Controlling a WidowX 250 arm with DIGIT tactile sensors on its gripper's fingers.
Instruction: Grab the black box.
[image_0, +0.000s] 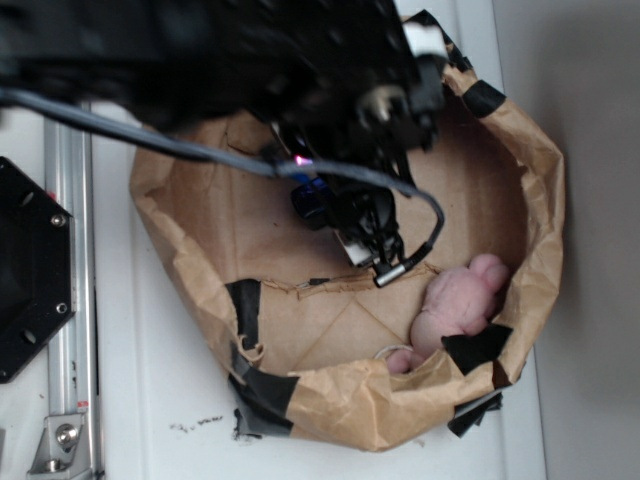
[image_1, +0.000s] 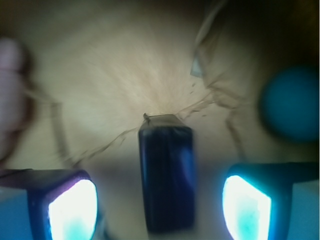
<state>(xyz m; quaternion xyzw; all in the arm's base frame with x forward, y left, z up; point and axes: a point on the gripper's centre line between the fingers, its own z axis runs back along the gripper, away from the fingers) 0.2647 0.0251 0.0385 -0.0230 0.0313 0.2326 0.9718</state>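
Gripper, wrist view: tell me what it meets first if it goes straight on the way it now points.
Most likely the black box, which lies centred between the open fingers of the gripper. Under it is the brown paper floor. Blur makes the gap uncertain.

Wrist view blurred, dim corners; fingers (image_1: 72, 210) glare cyan-white.

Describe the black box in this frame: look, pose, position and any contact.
The black box appears only in the wrist view: a dark, glossy rectangular block with rounded edges, lying lengthwise on brown paper. It sits between the open pincer fingers, touching neither. A blue ball lies apart, to its upper right. The arm hides it in the exterior view.
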